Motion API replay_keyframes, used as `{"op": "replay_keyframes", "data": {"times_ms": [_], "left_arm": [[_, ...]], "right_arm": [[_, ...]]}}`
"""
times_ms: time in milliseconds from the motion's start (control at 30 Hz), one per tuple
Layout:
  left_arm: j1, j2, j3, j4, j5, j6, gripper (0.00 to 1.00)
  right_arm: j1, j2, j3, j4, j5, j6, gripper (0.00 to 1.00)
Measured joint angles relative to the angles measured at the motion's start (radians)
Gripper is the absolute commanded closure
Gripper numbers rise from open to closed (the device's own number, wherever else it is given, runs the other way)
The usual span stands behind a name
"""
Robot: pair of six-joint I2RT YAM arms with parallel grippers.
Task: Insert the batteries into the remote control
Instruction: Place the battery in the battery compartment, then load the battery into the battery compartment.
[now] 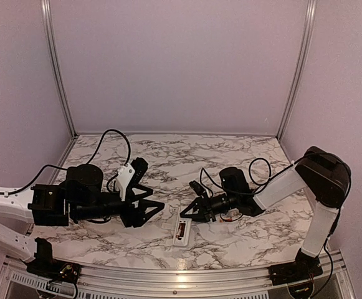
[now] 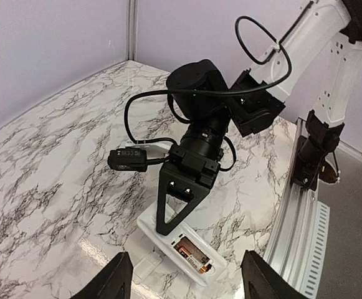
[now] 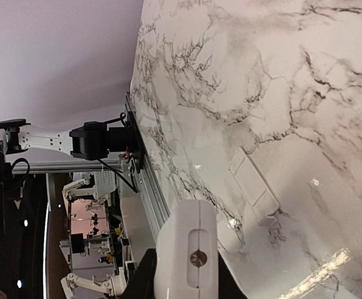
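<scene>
Here the remote control (image 2: 168, 255) is held back-up above the marbled surface (image 1: 230, 156). Its recess is uncovered and a coppery battery (image 2: 190, 252) sits inside; I cannot tell whether a second one is in there too. The right end effector (image 1: 189, 215) is clamped on one end of the remote, its black fingers (image 2: 168, 205) angled down onto it. Just beside the remote lies a flat white panel (image 3: 252, 180). The left end effector (image 1: 149, 210) hovers near the remote's other side, spread wide and empty.
</scene>
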Motion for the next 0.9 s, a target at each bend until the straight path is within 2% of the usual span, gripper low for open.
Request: {"op": "replay_keyframes", "data": {"times_ms": [333, 567, 900], "left_arm": [[-0.057, 0.135, -0.014, -0.001, 0.142, 0.431, 0.56], [-0.098, 0.307, 0.005, -0.014, 0.179, 0.59, 0.62], [-0.124, 0.365, 0.039, -0.011, 0.18, 0.705, 0.69]], "right_arm": [[0.001, -0.002, 0.017, -0.075, -0.09, -0.053, 1.0], [0.001, -0.018, 0.017, -0.112, -0.118, -0.078, 1.0], [0.003, -0.018, 0.018, -0.143, -0.121, -0.101, 1.0]]}}
